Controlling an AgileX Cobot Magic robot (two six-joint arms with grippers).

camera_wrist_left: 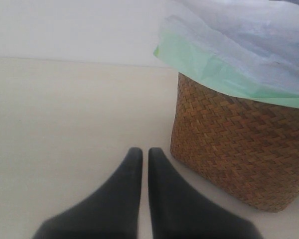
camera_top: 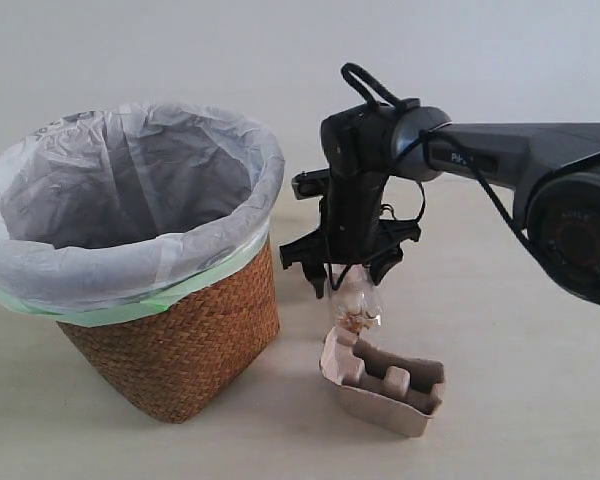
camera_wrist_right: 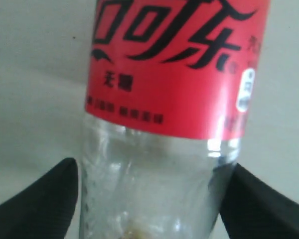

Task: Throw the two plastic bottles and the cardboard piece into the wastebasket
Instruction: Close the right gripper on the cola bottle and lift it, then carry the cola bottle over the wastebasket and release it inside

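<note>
My right gripper (camera_top: 347, 270) points down, shut on the clear plastic bottle with the red label (camera_top: 357, 302). The bottle lies right of the wastebasket (camera_top: 180, 340), just behind the far-left end of the tan cardboard piece (camera_top: 388, 385), which lies on the table. In the right wrist view the bottle (camera_wrist_right: 174, 74) fills the frame between the two black fingers of that gripper (camera_wrist_right: 153, 167); its cap is hidden. My left gripper (camera_wrist_left: 141, 152) is shut and empty, well above the table beside the wicker wall of the wastebasket (camera_wrist_left: 234, 144). The green-capped bottle is out of view.
The wastebasket's white bag liner with its pale green edge (camera_top: 130, 290) folds wide over the rim. The right arm (camera_top: 520, 155) reaches in from the right edge. Bare pale table (camera_top: 520, 330) lies right of the cardboard.
</note>
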